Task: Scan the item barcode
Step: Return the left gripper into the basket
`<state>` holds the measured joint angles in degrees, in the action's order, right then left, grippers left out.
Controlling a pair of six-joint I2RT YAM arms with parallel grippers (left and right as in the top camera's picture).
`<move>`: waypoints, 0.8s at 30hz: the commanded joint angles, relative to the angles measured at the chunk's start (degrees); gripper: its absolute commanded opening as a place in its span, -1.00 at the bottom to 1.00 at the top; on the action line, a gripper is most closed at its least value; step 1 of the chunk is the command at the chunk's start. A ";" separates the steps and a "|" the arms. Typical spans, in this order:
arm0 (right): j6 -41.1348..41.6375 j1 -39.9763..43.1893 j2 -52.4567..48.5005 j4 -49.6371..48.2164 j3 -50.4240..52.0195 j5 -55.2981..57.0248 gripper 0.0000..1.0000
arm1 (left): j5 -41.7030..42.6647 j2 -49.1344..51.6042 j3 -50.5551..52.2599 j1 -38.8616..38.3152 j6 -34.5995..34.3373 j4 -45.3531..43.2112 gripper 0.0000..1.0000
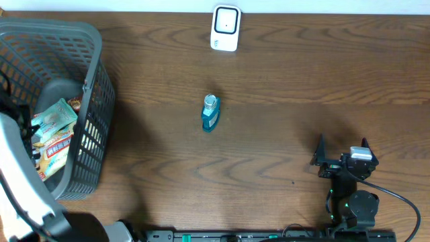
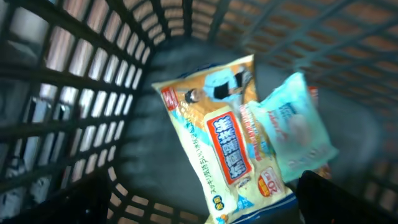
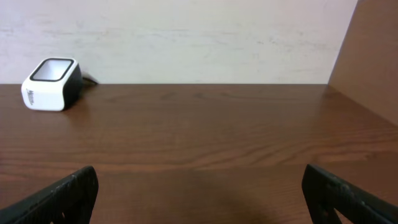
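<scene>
My left gripper (image 2: 205, 182) hangs open inside the grey basket (image 1: 94, 60), well above a yellow snack packet (image 2: 227, 146) with red and blue print. A teal packet (image 2: 297, 127) lies partly over that packet's right side. Neither packet is held. No barcode shows on them. The white scanner (image 1: 225, 28) stands at the table's far edge, also visible far left in the right wrist view as the scanner (image 3: 53, 83). My right gripper (image 1: 342, 146) rests open near the front right, with nothing between its fingers (image 3: 68, 196).
A small blue bottle (image 1: 210, 113) with a silver cap stands mid-table between scanner and front edge. The basket's mesh walls (image 2: 74, 93) close in around my left gripper. My left arm (image 1: 20, 175) covers the basket's front left corner.
</scene>
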<state>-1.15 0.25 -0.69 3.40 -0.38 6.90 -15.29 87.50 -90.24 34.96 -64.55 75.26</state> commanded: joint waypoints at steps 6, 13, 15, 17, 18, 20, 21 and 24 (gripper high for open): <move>-0.85 -0.28 0.31 0.22 0.07 0.04 0.98 | 3.34 9.92 3.50 0.66 -3.72 -0.90 0.85; -0.85 -0.28 0.31 0.22 0.07 0.04 0.98 | 3.87 12.15 11.04 0.66 -3.74 -7.63 0.85; -0.85 -0.28 0.31 0.22 0.07 0.04 0.99 | 4.35 12.15 13.00 0.66 -3.74 -9.51 0.85; -0.85 -0.28 0.31 0.24 0.07 0.04 0.99 | 4.37 12.15 14.97 0.66 -3.74 -11.32 0.85; -0.85 -0.28 0.31 0.22 0.07 0.04 0.99 | 4.37 12.15 15.91 0.66 -3.74 -12.09 0.85; -0.85 -0.28 0.31 0.22 0.07 0.04 0.99 | 4.37 12.15 17.99 0.66 -3.85 -13.97 0.85; -0.85 -0.28 0.31 0.22 0.07 0.04 0.98 | 4.37 12.15 19.06 0.66 -3.91 -15.06 0.85; -0.85 -0.28 0.31 0.22 0.07 0.04 0.98 | 4.37 12.15 22.14 0.66 -3.93 -18.86 0.85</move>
<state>-1.15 0.25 -0.69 3.40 -0.38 6.90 -10.74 99.79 -70.50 35.42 -67.72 57.98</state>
